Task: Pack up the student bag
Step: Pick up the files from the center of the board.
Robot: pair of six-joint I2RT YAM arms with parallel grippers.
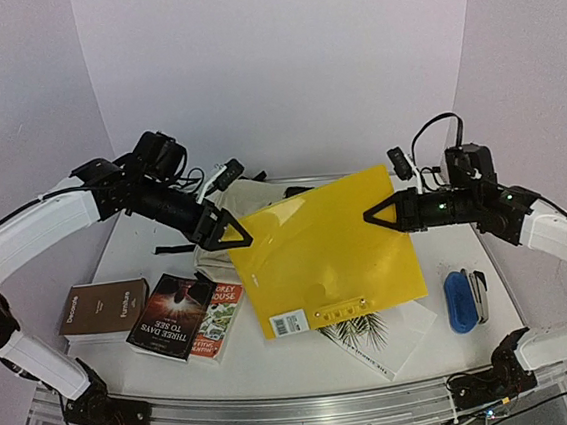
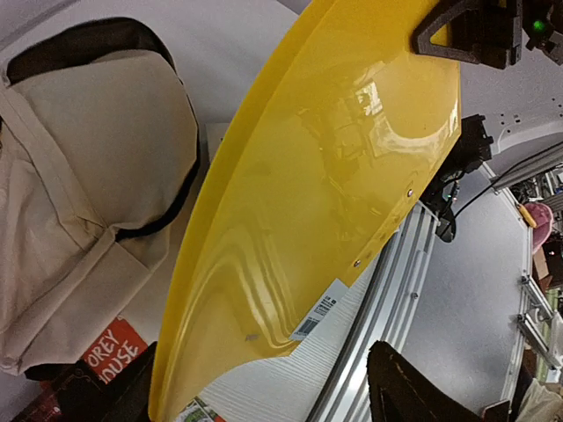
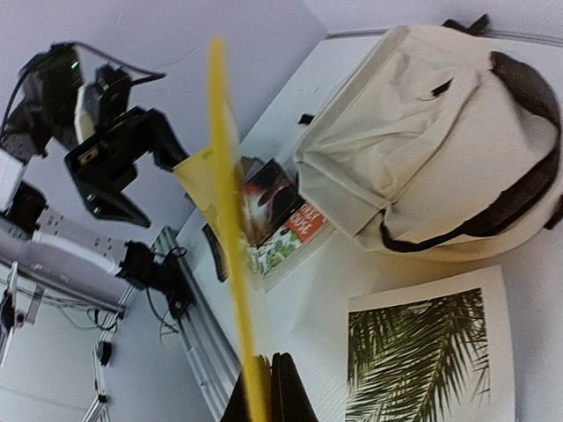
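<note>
1. Near left of the table (image 1: 278, 369): three books are lying in a row. They are a brown book (image 1: 102, 308), a dark book (image 1: 168, 316) titled "Three Days to See", and an orange-and-white book (image 1: 220, 319). The last two are lying right against each other.
2. Near right: a palm-leaf booklet (image 1: 381, 342) is lying flat, with its far part hidden under the folder. A blue case (image 1: 459, 301) is sitting apart from it, to its right.
3. Mid-table, raised: a yellow folder (image 1: 328, 253) is hanging tilted in the air between the two claws. Its glossy face is bowing in the left wrist view. A barcode label (image 1: 289, 322) is showing at its near-left corner.
4. Right claw (image 1: 369, 215): the jaws are pinching the folder's right edge, and this claw alone is holding the sheet up. The right wrist view is showing the folder edge-on, running down into the fingers.
5. Left claw (image 1: 237, 229): the jaws are standing wide apart with the folder's left edge between them, not clamping it. Whether either finger is touching the sheet, I cannot tell.
6. Far: the bag (image 2: 88, 176), cream with black trim, is lying on the table behind and below the folder, just beyond the orange-and-white book. In the top view the folder is covering most of it, while both wrist views are showing its canvas body.
</note>
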